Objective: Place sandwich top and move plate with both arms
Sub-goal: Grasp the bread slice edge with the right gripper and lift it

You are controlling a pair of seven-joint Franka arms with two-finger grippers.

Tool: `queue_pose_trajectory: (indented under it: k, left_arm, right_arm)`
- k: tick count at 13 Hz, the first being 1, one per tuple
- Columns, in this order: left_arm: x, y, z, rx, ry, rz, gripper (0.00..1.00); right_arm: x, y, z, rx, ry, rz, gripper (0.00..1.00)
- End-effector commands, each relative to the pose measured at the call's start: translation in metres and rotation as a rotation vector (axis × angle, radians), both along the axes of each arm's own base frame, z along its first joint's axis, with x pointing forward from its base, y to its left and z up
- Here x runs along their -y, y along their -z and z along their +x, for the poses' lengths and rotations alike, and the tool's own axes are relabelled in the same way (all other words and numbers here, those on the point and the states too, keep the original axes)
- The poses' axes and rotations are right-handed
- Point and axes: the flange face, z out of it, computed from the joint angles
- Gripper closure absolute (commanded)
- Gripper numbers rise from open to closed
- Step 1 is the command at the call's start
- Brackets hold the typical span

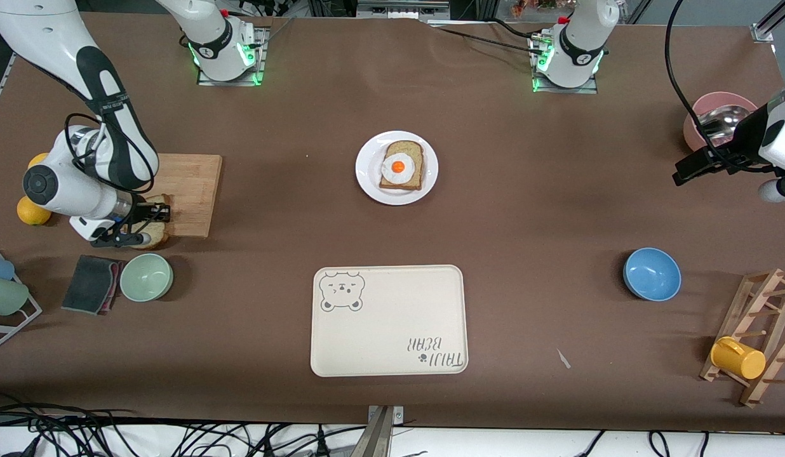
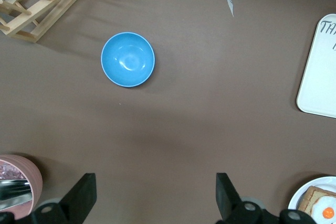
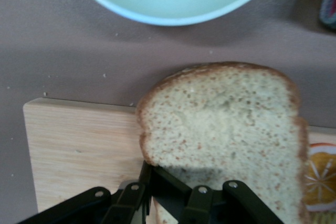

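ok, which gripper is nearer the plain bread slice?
Right. The right gripper is shut just over the plain bread slice at the cutting board; the left gripper hangs open near the pink bowl.

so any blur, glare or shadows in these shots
Front view: sharp, with soft shadows beside the blue bowl and plate. Right wrist view: the bread slice is slightly soft, the right hand shading its near edge. Left wrist view: faint glare inside the blue bowl.

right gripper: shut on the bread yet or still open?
Shut, but not on the bread. In the right wrist view the right gripper has its fingers closed together just above the edge of the sandwich top, over the cutting board.
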Motion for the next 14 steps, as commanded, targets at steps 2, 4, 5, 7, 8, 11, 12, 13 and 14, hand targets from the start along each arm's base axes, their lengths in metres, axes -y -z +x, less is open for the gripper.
queue_pose_trajectory:
  k: [2,4,5,7,8,11,12,13,14]
  left_arm:
    - [0.002,-0.007,-0.001,-0.003,0.001,0.017,0.00]
    - [0.002,-0.007,-0.001,-0.003,0.001,0.017,0.00]
    - [0.002,-0.007,-0.001,-0.003,0.001,0.017,0.00]
    - [0.000,-0.007,-0.001,-0.003,-0.001,0.017,0.00]
    - [0.000,-0.007,-0.001,-0.003,-0.001,0.017,0.00]
    - [-0.002,-0.007,-0.001,-0.002,-0.003,0.017,0.00]
    - [-0.002,-0.007,-0.001,-0.003,0.000,0.017,0.00]
    - [-0.002,-0.007,-0.001,-0.003,0.001,0.017,0.00]
    - [-0.002,-0.007,-0.001,-0.003,0.001,0.017,0.00]
  right_arm:
    - [0.014,0.027,-0.011,-0.022,0.014,-0.020,1.00]
    - [0.010,0.021,-0.009,-0.019,0.007,-0.018,1.00]
    - [0.003,0.016,-0.005,-0.009,0.006,-0.016,1.00]
    - [-0.008,0.000,-0.001,-0.009,0.009,-0.007,0.68]
    - [-0.012,-0.004,0.000,-0.006,0.002,-0.006,0.61]
    - [-0.025,-0.010,0.003,0.002,-0.031,-0.018,0.43]
    - [-0.034,-0.013,0.003,-0.011,-0.024,-0.022,0.41]
    - [-0.042,-0.013,0.003,-0.029,-0.026,-0.052,0.40]
    - [-0.047,-0.022,0.007,-0.016,-0.021,-0.092,0.40]
